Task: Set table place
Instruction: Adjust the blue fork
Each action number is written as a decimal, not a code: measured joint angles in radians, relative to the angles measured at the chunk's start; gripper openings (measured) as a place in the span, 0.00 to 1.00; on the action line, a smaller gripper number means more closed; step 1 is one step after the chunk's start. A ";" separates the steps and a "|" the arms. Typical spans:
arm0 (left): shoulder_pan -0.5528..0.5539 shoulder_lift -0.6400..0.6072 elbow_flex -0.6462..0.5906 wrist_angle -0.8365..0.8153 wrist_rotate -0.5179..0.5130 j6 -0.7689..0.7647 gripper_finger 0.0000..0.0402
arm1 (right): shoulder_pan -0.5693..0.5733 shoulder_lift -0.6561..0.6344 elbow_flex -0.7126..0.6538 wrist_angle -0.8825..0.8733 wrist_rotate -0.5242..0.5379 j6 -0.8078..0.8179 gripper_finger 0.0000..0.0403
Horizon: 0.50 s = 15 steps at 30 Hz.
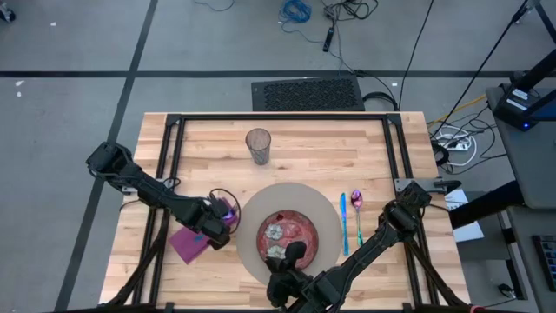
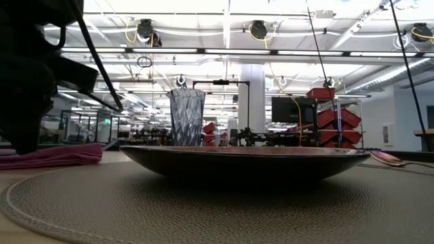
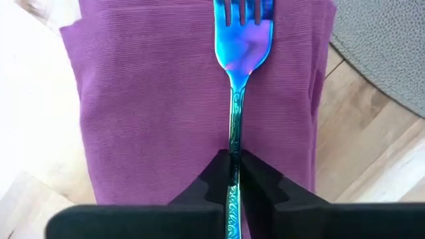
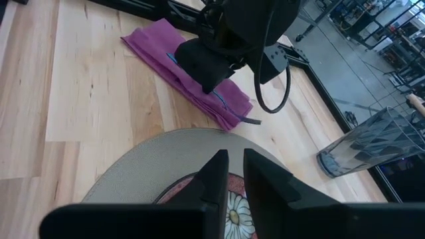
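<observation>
Where napkin (image 3: pixel 159 99) lies, left pincer (image 3: pixel 234 174) clamps fork (image 3: pixel 238 79) handle

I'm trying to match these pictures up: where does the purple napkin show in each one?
High view: purple napkin lies left of the round mat, partly under the left tool.
Low view: a flat pink-purple strip at far left.
Left wrist view: fills the middle, under the blue fork.
Right wrist view: upper middle, beyond the mat.
Shared landmark: the round mat.

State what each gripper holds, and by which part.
The left gripper is shut on the iridescent blue fork, gripping its handle over the purple cloth napkin. The right gripper holds nothing.
</observation>
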 joint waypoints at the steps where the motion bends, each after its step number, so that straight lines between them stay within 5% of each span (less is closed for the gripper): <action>1: 0.000 0.000 0.000 -0.002 0.000 0.000 0.02 | 0.000 0.000 0.000 0.000 0.000 0.000 0.08; 15: 0.000 -0.005 0.038 -0.039 0.005 0.018 0.01 | 0.000 0.000 0.000 0.000 0.000 0.000 0.08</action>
